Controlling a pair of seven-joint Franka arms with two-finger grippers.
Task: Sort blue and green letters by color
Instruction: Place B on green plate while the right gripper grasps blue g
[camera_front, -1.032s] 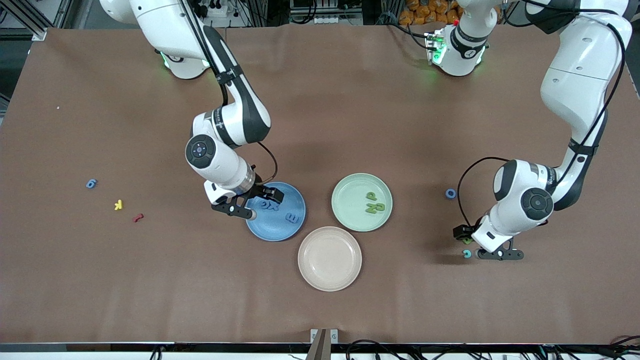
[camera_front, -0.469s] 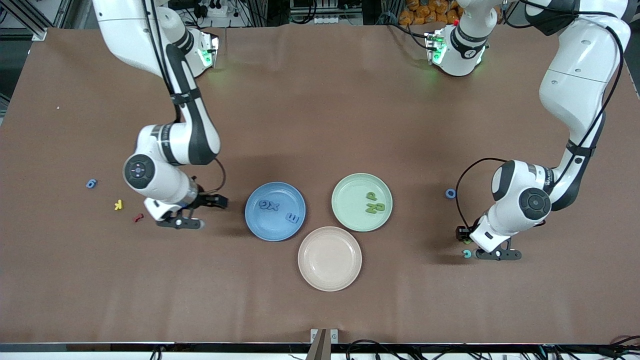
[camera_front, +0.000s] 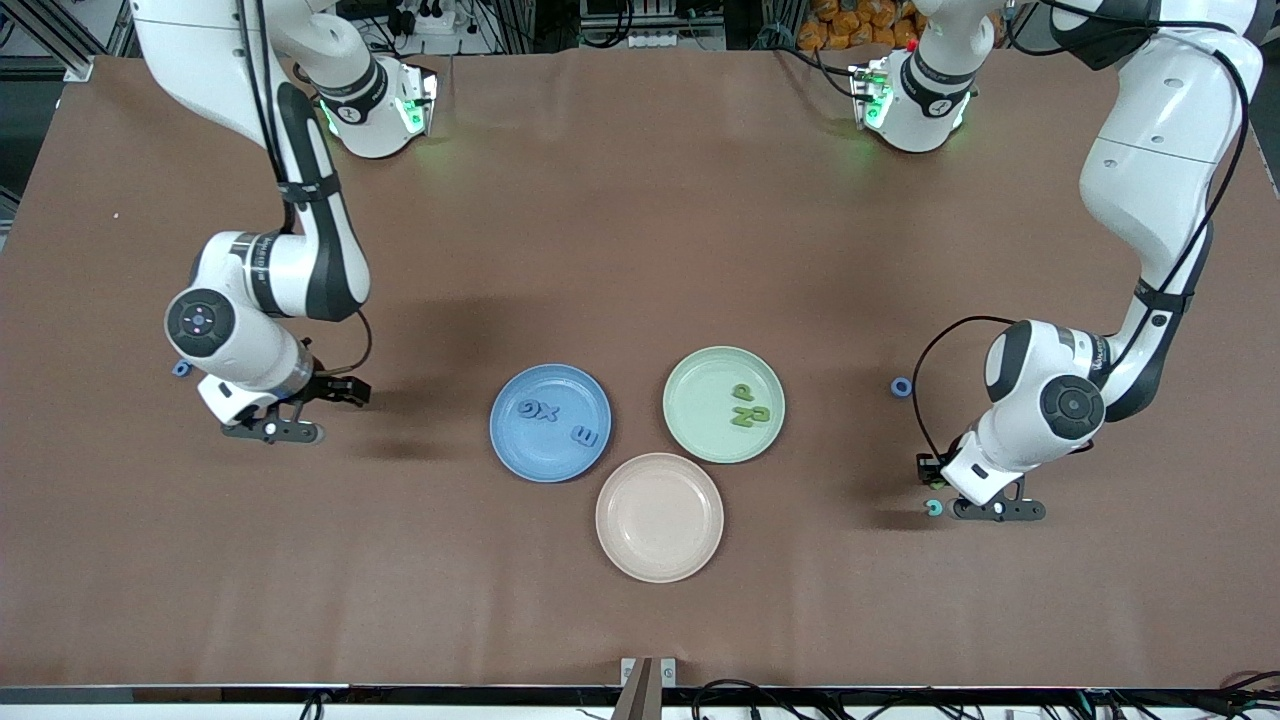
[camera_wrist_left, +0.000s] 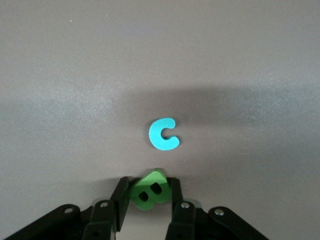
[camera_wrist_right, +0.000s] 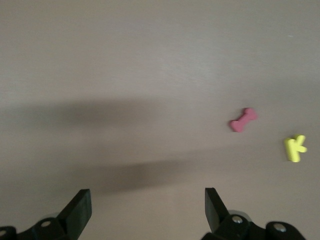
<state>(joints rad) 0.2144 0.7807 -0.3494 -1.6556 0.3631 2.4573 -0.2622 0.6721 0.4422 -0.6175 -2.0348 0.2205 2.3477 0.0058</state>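
Note:
My left gripper (camera_front: 940, 488) is low over the table at the left arm's end, shut on a bright green letter B (camera_wrist_left: 150, 192). A cyan C (camera_wrist_left: 163, 134) lies on the table just past its fingertips and also shows in the front view (camera_front: 933, 507). A blue ring letter (camera_front: 901, 386) lies farther from the camera. My right gripper (camera_front: 327, 413) hangs open and empty over the right arm's end (camera_wrist_right: 146, 200). A blue 6 (camera_front: 181, 369) peeks out beside its wrist. The blue plate (camera_front: 515, 455) holds three blue letters. The green plate (camera_front: 700, 372) holds green letters.
An empty pink plate (camera_front: 659, 516) sits nearest the camera between the two other plates. A red squiggly piece (camera_wrist_right: 243, 120) and a yellow K (camera_wrist_right: 295, 148) lie on the table under the right arm, hidden in the front view.
My right arm has swung from over the blue plate toward its own end of the table, with its gripper open. The left gripper has barely moved.

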